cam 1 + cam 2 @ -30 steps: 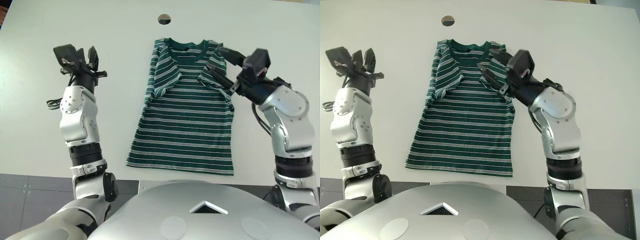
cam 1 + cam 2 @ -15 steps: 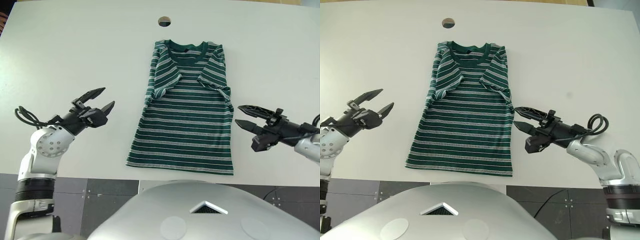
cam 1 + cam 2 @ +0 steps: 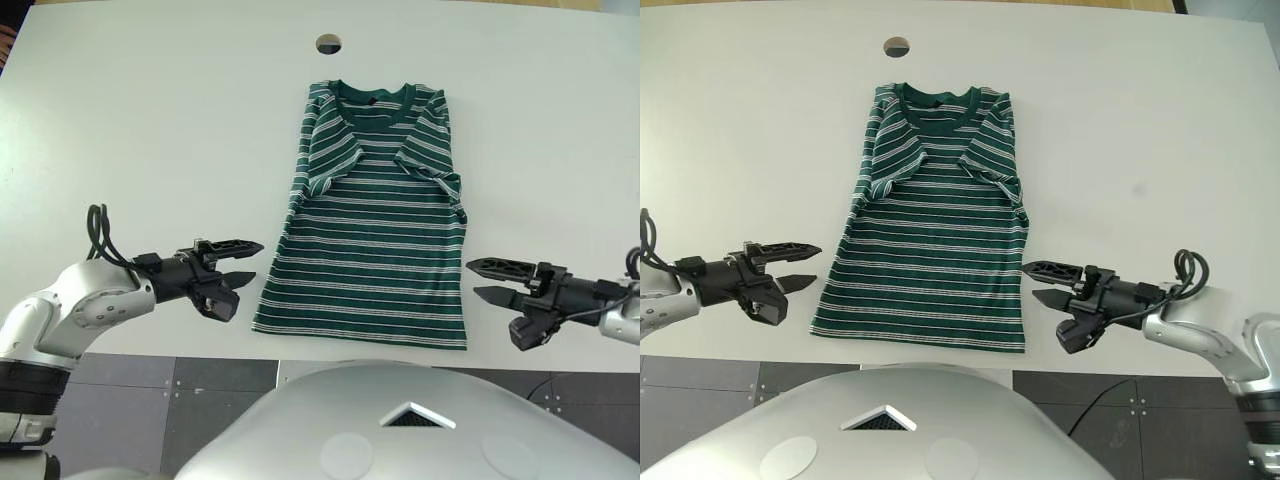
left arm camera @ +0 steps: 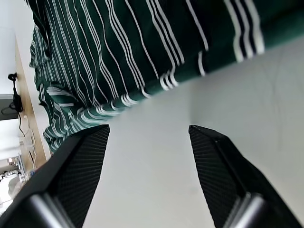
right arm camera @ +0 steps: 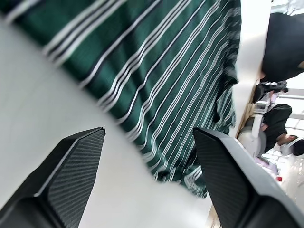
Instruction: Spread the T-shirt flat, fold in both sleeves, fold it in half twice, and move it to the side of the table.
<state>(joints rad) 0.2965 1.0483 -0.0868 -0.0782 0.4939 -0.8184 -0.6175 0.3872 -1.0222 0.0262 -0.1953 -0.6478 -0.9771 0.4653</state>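
A green T-shirt with white stripes lies flat on the white table, collar at the far side, both sleeves folded in over the chest. My left gripper is open, low over the table just left of the shirt's near left hem corner. My right gripper is open too, just right of the near right hem. In the left wrist view the carbon fingers point at the shirt's left side edge. The right wrist view has the striped cloth beyond its open fingers.
A round hole sits in the table beyond the collar. Bare white tabletop extends left and right of the shirt. The table's near edge runs just below the hem.
Both arms swung down from beside the sleeves to the near hem corners. Each gripper stayed open and now points inward at its side of the shirt. The shirt has not moved.
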